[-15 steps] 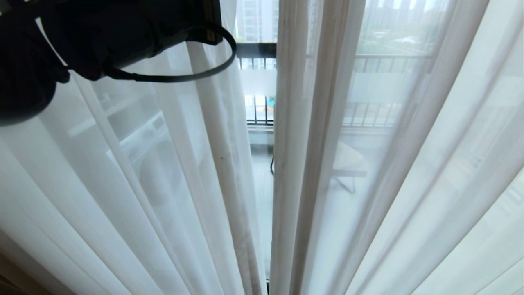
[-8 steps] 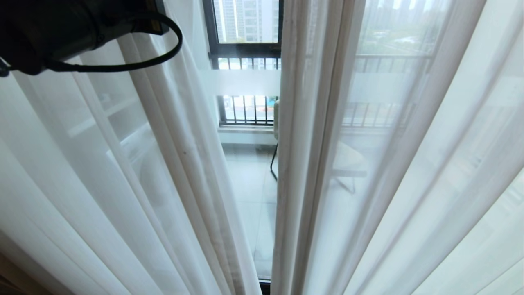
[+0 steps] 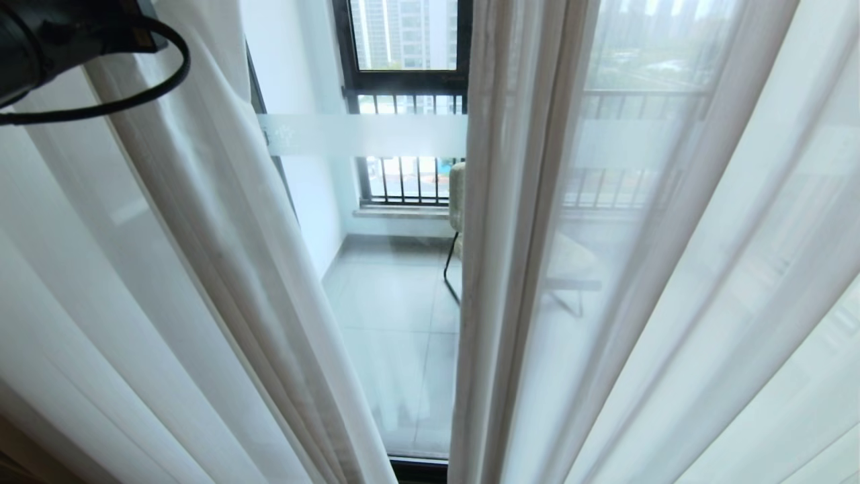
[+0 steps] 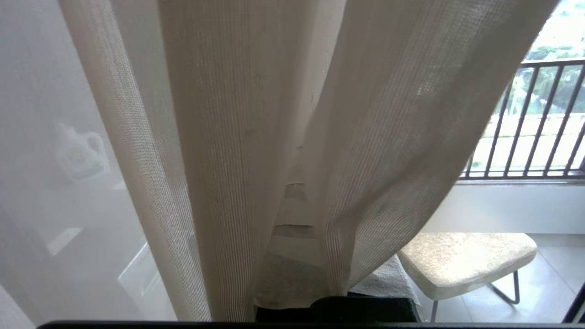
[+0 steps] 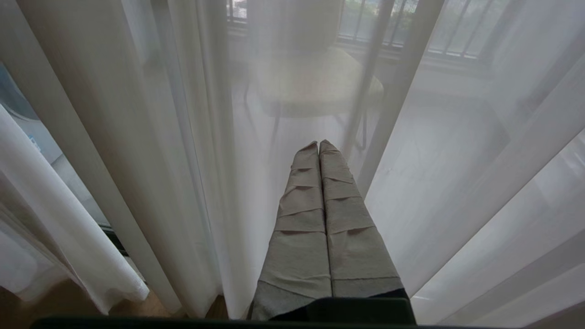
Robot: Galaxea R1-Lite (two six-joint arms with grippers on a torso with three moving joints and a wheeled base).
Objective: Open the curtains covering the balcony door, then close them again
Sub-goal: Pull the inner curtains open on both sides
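The curtains hang as two sheer white panels, a left one [image 3: 168,282] and a right one [image 3: 605,269], with a gap between them. Through the gap shows the balcony door [image 3: 390,323], with its frosted stripe [image 3: 363,134]. My left arm [image 3: 47,33] is at the top left, against the left panel. In the left wrist view the left gripper [image 4: 295,192] is shut, its taped fingers [image 4: 292,237] buried in folds of the curtain [image 4: 219,137] that drape over both sides and hide the tips. My right gripper [image 5: 318,142] is shut and empty, pointing at the sheer curtain [image 5: 457,183].
A padded chair [image 4: 466,260] on thin metal legs stands on the tiled balcony, partly behind the right panel [image 3: 457,202]. Behind it is a black-framed window with railing bars [image 3: 403,87]. A black cable [image 3: 134,101] loops off my left arm. The door's black bottom frame [image 3: 416,467] runs along the floor.
My left arm has swung to the left and carried the left panel's edge with it. The gap has widened from a narrow slit. The right panel hangs as before.
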